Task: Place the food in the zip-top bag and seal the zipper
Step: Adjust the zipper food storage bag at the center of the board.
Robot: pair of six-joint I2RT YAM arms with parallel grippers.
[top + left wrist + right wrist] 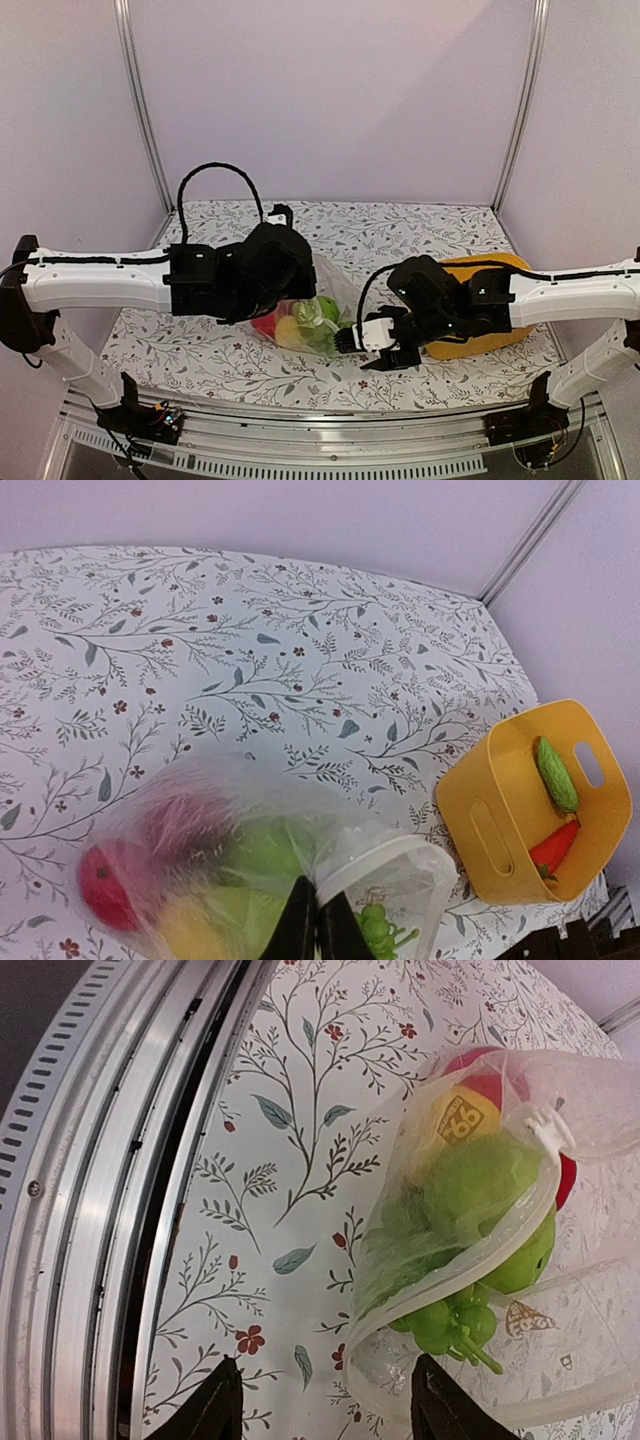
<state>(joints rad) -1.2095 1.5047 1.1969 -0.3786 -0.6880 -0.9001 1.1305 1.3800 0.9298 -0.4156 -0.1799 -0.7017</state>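
Observation:
The clear zip-top bag point(312, 318) lies mid-table holding a red ball point(100, 885), yellow and green pieces and a green grape bunch point(450, 1325) at its mouth. The mouth gapes open toward the right; the zipper point(400, 855) is unsealed and curves across the right wrist view point(480, 1260). My left gripper point(318, 922) is shut on the bag's rim, and its fingers are hidden under the wrist in the top view. My right gripper point(325, 1410) is open and empty, just in front of the mouth point(378, 350). A cucumber point(555, 773) and a red chili pepper point(553, 848) lie in the yellow tub point(480, 830).
The yellow tub point(490, 335) sits right of the bag, partly under my right arm. The table's metal front rail point(120, 1160) runs close beside my right gripper. The floral cloth point(250, 650) stretches behind the bag to the back wall.

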